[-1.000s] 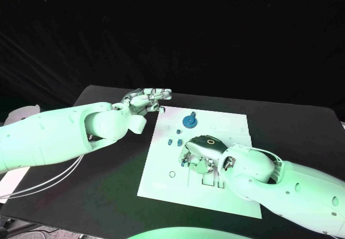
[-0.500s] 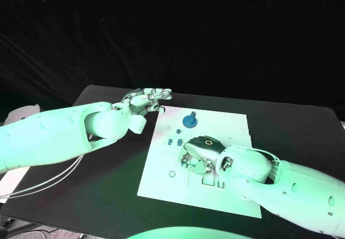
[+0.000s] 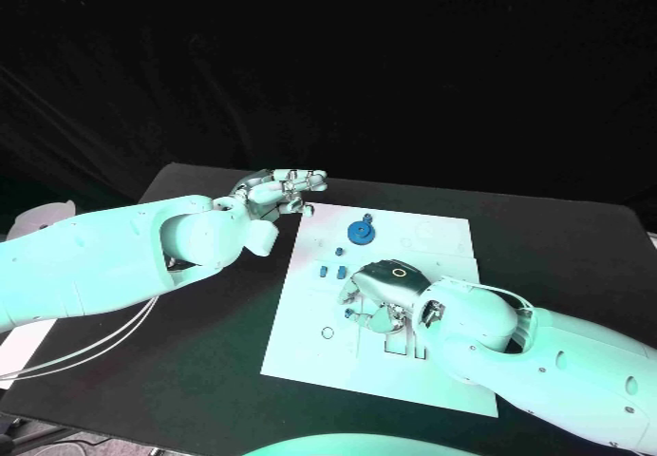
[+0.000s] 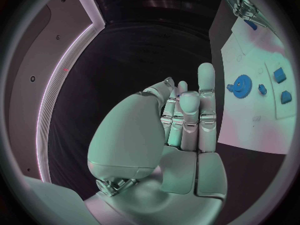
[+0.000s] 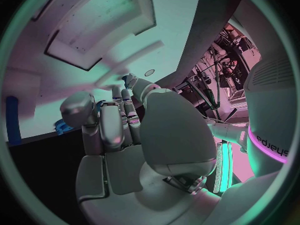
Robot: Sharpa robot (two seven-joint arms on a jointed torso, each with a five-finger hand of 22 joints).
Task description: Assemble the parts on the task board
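Board centre hidden beneath right hand [image 3: 387,290]

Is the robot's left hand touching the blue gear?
No, the left hand hangs over the black table beside the task board, apart from the blue gear.

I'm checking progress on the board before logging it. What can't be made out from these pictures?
- Head view: the silver right hand covers the middle of the white task board; whatever lies under it is hidden.
- Right wrist view: its fingertips show beyond the palm, but whether it holds anything cannot be told.
- Head view: the small blue parts are too small to identify.
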